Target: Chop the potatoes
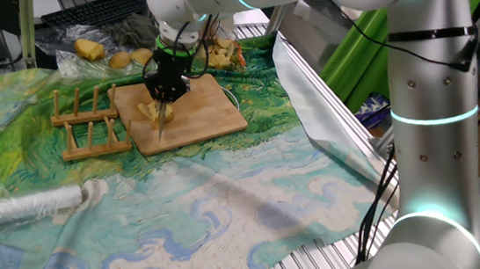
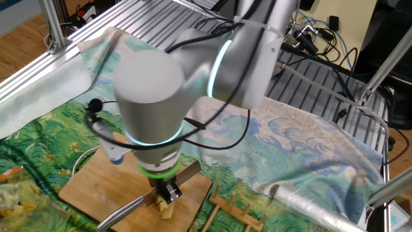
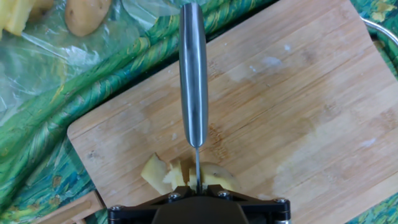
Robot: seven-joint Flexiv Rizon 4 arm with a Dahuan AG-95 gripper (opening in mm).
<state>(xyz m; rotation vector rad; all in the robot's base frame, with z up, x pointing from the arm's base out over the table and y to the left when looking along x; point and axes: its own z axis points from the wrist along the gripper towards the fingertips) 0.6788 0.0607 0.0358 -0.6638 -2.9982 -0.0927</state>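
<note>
Gripping a knife (image 3: 193, 74), the fingers (image 1: 165, 101) are closed on it and pointed straight down over the wooden board (image 1: 207, 105). In the hand view the metal handle is seen running up the frame away from the camera, with the thin blade edge dropping into the potatoes (image 3: 186, 175) at the bottom; the knife is held edge-down so a downward press slices, as judged from the pose. The fingers themselves are mostly hidden by the hand body in the hand view, so the exact contact on the knife cannot be told.

The potatoes are placed on the board, toward its near-left part in the hand view, directly under the fingers. Pale-yellow flesh is seen on both sides of the blade, so a cut is judged to be in progress or just made. Several small pieces are visible, touching each other; the count is unclear.

The board is laid on the patterned cloth (image 1: 242, 205) covering the desk, probably to protect the cloth and give a flat cutting base. A wooden rack (image 1: 91, 125) is seen just beside the board. Whole unpeeled potatoes in a plastic bag (image 1: 98, 50) are kept beyond the board, well apart from the blade. A foil-wrapped roll (image 1: 21, 211) lies near the desk edge, unused.
</note>
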